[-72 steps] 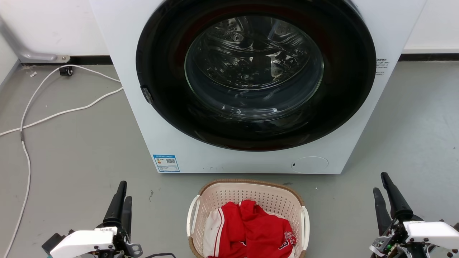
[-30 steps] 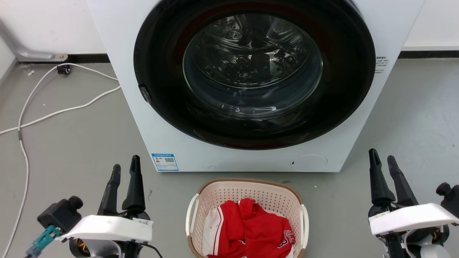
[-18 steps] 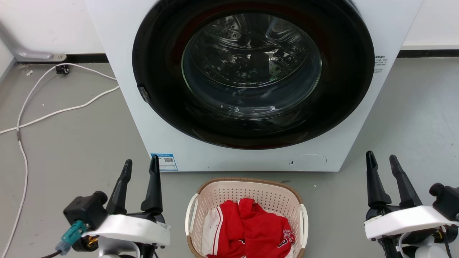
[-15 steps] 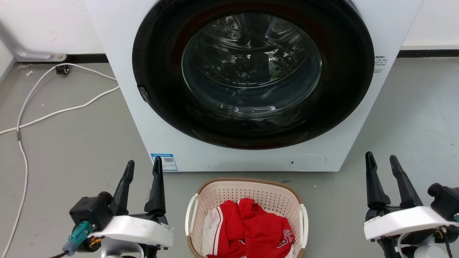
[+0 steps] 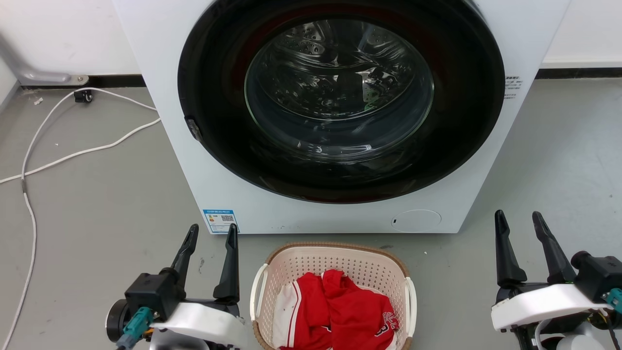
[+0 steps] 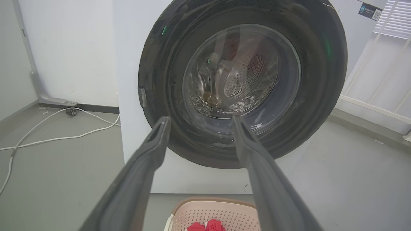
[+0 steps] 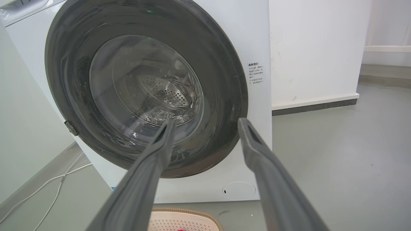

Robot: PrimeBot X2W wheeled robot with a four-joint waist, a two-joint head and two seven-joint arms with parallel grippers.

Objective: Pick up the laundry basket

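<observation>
Where the floor reaches far left: a thin white cable curves over smooth grey.
left gripper: its two long, dark, tapered fingers are spread apart and empty, tips toward the washer. Its white shell is just beside the left handle. In its wrist view, the basket's far end shows low between the fingers.
left gripper, change: 2.4 s ago it sat further left with its fingers already apart. It has since turned and moved in toward the basket.
basket: on the floor just in front of the washer, between the two grippers and nearer the left one, touched by neither. It is rounded cream plastic with walls full of small holes, a brown woven-look rim and white loop handles.
basket contents: crumpled red cloth, with a white, red-striped part at its left.
basket, change: same spot as before.
washer: a white front with a big round black door of domed glass. A perforated metal drum sits behind it, and reflections hide whether it holds anything.
right gripper: fingers spread and empty, well apart from the right handle. They were already spread 2.4 s ago.
</observation>
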